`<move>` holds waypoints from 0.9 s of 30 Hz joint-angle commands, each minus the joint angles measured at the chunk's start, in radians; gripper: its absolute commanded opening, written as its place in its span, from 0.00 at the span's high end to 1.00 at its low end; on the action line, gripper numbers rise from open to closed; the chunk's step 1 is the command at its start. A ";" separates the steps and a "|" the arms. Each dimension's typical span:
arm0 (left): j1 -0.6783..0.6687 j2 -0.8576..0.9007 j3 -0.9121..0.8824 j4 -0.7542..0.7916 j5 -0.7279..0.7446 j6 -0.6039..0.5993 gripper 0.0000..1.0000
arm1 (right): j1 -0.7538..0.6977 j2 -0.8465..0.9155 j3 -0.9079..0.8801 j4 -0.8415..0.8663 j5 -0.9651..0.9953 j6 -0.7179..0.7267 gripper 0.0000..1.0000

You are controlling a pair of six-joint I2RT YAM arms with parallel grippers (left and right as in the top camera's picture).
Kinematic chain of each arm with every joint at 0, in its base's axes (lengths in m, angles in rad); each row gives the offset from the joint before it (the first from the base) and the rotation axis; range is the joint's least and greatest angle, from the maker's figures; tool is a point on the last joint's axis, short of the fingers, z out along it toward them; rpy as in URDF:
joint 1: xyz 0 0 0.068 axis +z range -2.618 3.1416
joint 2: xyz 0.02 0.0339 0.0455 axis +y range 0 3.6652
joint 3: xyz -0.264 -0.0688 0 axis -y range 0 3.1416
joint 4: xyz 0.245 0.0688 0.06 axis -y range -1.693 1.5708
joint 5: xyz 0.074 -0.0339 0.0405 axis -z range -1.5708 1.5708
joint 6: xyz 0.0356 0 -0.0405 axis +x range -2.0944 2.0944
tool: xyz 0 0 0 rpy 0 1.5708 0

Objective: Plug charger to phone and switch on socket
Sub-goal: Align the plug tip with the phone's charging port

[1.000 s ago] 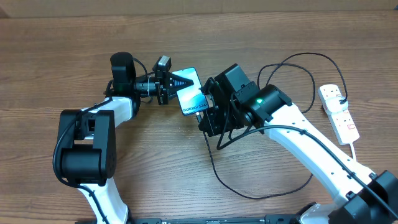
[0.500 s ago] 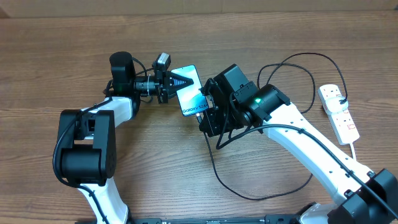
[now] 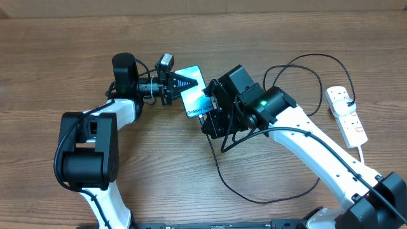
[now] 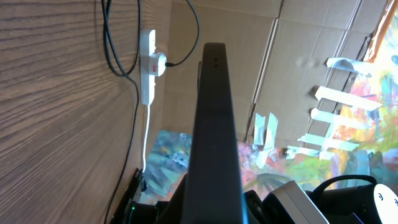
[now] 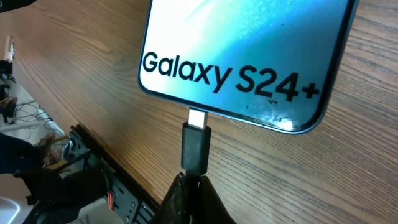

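Observation:
The phone (image 3: 193,95) has a blue-cyan screen reading "Galaxy S24+" (image 5: 249,56). My left gripper (image 3: 180,82) is shut on its far end; the left wrist view shows the phone edge-on (image 4: 214,130) between the fingers. My right gripper (image 5: 196,186) is shut on the black connector (image 5: 196,148) of the charger cable (image 3: 299,63). The connector's metal tip touches the phone's bottom edge at the port, metal still showing. The white socket strip (image 3: 346,117) lies at the far right with a plug in it, and also shows in the left wrist view (image 4: 148,65).
The black charger cable (image 3: 254,197) loops over the table below the right arm. The strip's white lead (image 3: 362,152) runs toward the front right. Cardboard boards stand along the table's far edge (image 3: 254,5).
The right gripper has shifted very slightly; otherwise nothing visibly changed.

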 commanded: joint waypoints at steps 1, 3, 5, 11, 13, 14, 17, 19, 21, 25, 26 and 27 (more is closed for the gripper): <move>-0.015 -0.006 0.013 0.008 0.054 0.055 0.96 | -0.001 0.003 0.002 0.030 -0.001 0.000 0.96; -0.015 -0.006 0.013 0.008 0.060 0.068 0.96 | -0.001 0.003 0.002 0.030 0.011 0.001 0.96; -0.014 -0.006 0.013 0.008 0.065 0.071 0.96 | -0.001 0.003 0.002 0.026 0.034 0.001 0.96; -0.013 -0.006 0.013 0.008 0.066 0.080 0.96 | -0.001 0.003 0.002 -0.008 0.044 0.000 0.96; -0.013 -0.006 0.013 0.008 0.066 0.098 0.96 | -0.001 0.003 0.002 -0.010 0.044 0.000 0.96; -0.013 -0.006 0.013 0.008 0.066 0.100 0.96 | -0.001 0.003 0.002 -0.011 0.044 0.000 0.96; -0.013 -0.006 0.013 0.008 0.066 0.101 0.96 | -0.001 0.003 0.002 -0.021 0.044 0.000 0.96; -0.013 -0.006 0.013 0.008 0.066 0.101 0.96 | -0.001 0.003 0.002 -0.036 0.052 0.000 0.96; -0.013 -0.006 0.013 0.008 0.062 0.102 0.96 | -0.001 0.004 0.002 -0.047 0.061 0.000 0.96; -0.013 -0.006 0.013 0.008 0.058 0.116 0.96 | -0.001 0.004 0.002 -0.054 0.062 0.001 0.96; -0.013 -0.006 0.013 0.008 0.058 0.116 0.96 | -0.001 0.004 0.002 -0.058 0.061 0.001 0.96; -0.013 -0.006 0.013 0.008 0.058 0.116 0.96 | -0.001 0.004 0.002 -0.064 0.061 0.001 0.96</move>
